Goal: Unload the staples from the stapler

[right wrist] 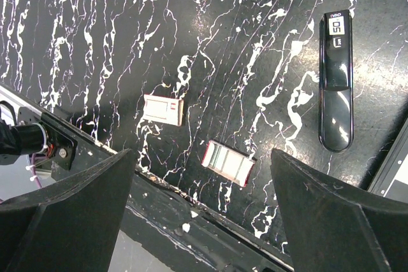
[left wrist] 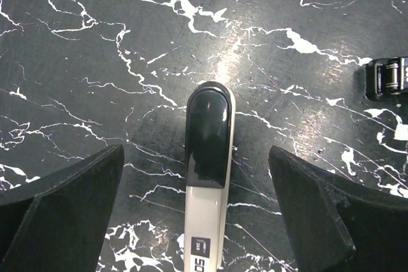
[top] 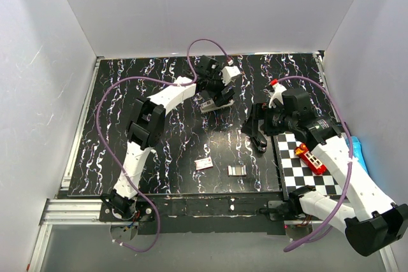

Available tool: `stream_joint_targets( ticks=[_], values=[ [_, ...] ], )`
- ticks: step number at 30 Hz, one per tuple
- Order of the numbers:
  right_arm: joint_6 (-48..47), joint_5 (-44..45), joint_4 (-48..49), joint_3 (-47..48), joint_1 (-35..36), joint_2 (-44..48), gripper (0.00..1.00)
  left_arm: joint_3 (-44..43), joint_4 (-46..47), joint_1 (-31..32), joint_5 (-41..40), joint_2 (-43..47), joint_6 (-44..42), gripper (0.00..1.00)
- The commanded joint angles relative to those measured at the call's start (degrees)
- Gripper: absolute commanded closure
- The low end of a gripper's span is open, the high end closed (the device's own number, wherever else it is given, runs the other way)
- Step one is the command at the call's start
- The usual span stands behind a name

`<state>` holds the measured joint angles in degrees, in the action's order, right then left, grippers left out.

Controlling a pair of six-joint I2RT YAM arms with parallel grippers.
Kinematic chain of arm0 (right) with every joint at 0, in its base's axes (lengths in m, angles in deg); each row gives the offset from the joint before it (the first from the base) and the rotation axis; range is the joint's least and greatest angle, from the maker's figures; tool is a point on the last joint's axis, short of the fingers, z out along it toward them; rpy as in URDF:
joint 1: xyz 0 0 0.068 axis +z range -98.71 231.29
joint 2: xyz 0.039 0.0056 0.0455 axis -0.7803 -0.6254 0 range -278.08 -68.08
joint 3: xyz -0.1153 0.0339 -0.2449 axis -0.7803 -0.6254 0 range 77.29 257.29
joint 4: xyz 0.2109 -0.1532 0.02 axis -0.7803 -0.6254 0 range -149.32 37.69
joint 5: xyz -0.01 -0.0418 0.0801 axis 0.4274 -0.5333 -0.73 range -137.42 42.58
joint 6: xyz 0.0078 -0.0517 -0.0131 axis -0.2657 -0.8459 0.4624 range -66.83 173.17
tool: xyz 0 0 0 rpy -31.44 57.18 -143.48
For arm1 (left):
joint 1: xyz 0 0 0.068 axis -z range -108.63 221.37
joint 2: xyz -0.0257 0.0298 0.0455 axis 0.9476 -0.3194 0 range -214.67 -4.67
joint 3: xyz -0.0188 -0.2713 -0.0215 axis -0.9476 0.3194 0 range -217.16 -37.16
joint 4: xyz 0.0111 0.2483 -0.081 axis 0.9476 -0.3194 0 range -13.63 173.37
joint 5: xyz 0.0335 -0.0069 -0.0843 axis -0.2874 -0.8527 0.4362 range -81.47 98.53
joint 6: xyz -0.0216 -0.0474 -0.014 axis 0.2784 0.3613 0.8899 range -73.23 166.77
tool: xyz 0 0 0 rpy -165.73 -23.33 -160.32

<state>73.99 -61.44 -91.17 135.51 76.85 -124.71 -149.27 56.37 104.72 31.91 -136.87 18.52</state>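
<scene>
**Markings.** The black stapler carries a label reading "50" at one end. The smaller print above it is too fine to read. The grey stapler has a black label low on its body, cut by the frame edge, and "50" is partly legible there.

**Orientation.** In the left wrist view the grey stapler lies flat on the desk. Its long axis runs from 6 to 12 o'clock, with the glossy black rounded end at 12 o'clock. In the right wrist view the black stapler lies flat with its long axis from 12 to 6 o'clock. The label end is at 12 o'clock and the rounded end at 6 o'clock.

**Location.** In the top view the grey stapler sits toward 12 o'clock from the desk centre. The black stapler sits toward 3 o'clock.

**Containers.**
- The white box lies flat.
- The red-edged box lies at 4 o'clock from the white box. Pale grey bands cross its face, and its contents cannot be told.
- The checkered mat at 4 o'clock bears a red item.

**End effectors.**
- The left end effector has its fingers spread wide, one on each side of the grey stapler and clear of it.
- The right end effector has its fingers spread wide above the desk.
</scene>
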Motion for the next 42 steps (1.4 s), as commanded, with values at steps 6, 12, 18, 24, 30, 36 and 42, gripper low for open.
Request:
stream_joint_targets(
  ticks=[6, 12, 18, 24, 30, 36, 42],
  values=[
    [-0.4, -1.0, 2.0, -0.3, 0.5, -1.0, 0.05, -4.0, -0.3, 0.5, 0.3, -1.7, -0.1, 0.02],
    [-0.5, -1.1, 2.3, -0.5, 0.5, -1.1, 0.06, -5.0, -0.3, 0.7, -0.3, -3.2, -0.4, 0.02],
    [-0.4, -1.5, 2.3, -0.7, 0.6, -1.1, 0.06, -5.5, -0.3, 0.8, -0.5, -3.9, -0.2, 0.04],
    [-0.5, -1.7, 2.5, -1.0, 0.6, -0.9, 0.06, -6.1, -0.7, 0.8, -0.7, -5.1, -0.1, 0.07],
    [-0.5, -1.7, 2.5, -1.0, 0.6, -0.8, 0.06, -6.6, -0.9, 0.8, -0.4, -5.4, -0.1, 0.14],
    [-0.3, -2.2, 2.7, -1.1, 0.7, -1.1, 0.05, -6.9, -0.9, 0.8, -0.5, -5.3, 0.0, 0.23],
    [-0.3, -2.7, 2.7, -1.0, 0.8, -1.1, 0.06, -7.3, -0.9, 0.8, -0.5, -5.7, 0.3, 0.31]
  ],
)
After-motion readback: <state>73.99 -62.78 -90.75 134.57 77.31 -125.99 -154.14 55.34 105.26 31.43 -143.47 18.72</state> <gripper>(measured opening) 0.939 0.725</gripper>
